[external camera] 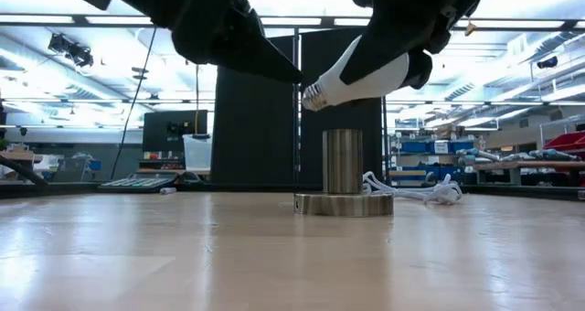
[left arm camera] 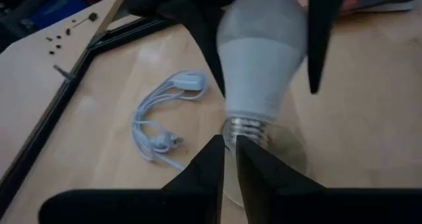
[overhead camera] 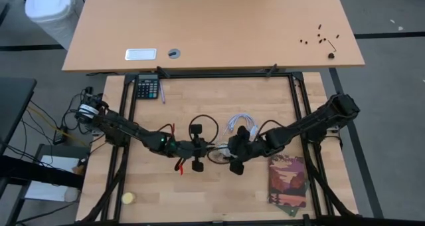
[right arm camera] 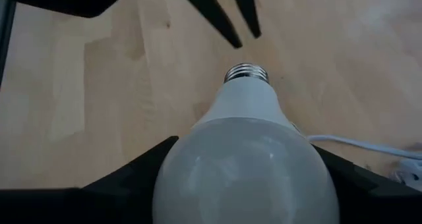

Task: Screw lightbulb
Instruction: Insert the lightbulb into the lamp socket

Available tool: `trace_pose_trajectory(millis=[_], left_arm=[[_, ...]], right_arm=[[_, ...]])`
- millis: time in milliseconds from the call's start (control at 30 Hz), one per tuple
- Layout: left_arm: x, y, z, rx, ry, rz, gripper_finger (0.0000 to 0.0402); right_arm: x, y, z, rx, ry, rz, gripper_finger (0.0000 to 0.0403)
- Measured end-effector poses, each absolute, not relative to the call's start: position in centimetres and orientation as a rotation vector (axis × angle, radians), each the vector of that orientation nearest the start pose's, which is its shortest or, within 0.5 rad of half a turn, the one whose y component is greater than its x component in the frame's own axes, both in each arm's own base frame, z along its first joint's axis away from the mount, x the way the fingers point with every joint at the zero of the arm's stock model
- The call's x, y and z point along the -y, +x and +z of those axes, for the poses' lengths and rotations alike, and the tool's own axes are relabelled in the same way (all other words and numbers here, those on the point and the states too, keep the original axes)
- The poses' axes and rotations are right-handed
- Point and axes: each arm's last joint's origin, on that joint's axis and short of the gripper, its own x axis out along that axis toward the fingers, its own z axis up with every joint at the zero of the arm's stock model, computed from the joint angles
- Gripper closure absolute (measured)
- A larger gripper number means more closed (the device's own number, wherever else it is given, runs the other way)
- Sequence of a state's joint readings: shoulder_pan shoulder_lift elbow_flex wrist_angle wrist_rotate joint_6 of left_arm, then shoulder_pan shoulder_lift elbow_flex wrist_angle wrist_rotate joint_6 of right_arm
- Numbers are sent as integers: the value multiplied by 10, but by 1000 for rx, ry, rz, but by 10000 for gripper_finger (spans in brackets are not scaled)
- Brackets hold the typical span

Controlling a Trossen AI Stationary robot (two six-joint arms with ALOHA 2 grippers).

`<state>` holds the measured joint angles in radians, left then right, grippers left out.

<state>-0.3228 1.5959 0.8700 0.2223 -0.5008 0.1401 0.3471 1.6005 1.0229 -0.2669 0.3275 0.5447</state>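
Note:
The white lightbulb hangs tilted in the air between the fingers of my right gripper. Its silver screw base points down and toward my left gripper. Below it the metal socket stands upright on its round disc on the table. In the left wrist view the socket shows blurred under the bulb. My left gripper is slightly open. Its tips hover just off the screw base, apart from it. My right gripper pinches the bulb's frosted globe at its widest part, one finger on each side. The fingers slant down from the table's right and run along the bulb. The bulb is lifted clear, tilted, with its screw base ahead of the fingertips above the socket.
A coiled white cord lies just beyond the grippers. A calculator sits at the far left, a yellow ball near the front left, and a printed booklet at the front right. A black frame borders the table.

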Motion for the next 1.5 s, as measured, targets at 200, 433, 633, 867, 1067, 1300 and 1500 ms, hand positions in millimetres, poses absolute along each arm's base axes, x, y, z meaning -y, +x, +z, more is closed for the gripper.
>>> trace_pose_trajectory(millis=[200, 433, 633, 867, 1067, 1300, 1500], left_arm=[[82, 324, 201, -480, 317, 105, 355], [81, 327, 203, -443, 298, 96, 355], [80, 328, 204, -434, 297, 101, 355], [80, 328, 204, -430, 295, 98, 355], [80, 327, 201, -464, 298, 94, 355], [78, 326, 194, -523, 197, 40, 348], [77, 329, 186, -546, 149, 37, 291]], right_arm=[[-95, 318, 220, -788, 233, -184, 125], [-95, 324, 239, -775, 191, -168, 125], [-89, 326, 243, -780, 173, -190, 126], [-71, 324, 245, -841, 226, -172, 125], [-62, 325, 243, -895, 290, -90, 125], [-51, 325, 243, -943, 334, -22, 126], [-47, 327, 262, -975, 277, -22, 125]])
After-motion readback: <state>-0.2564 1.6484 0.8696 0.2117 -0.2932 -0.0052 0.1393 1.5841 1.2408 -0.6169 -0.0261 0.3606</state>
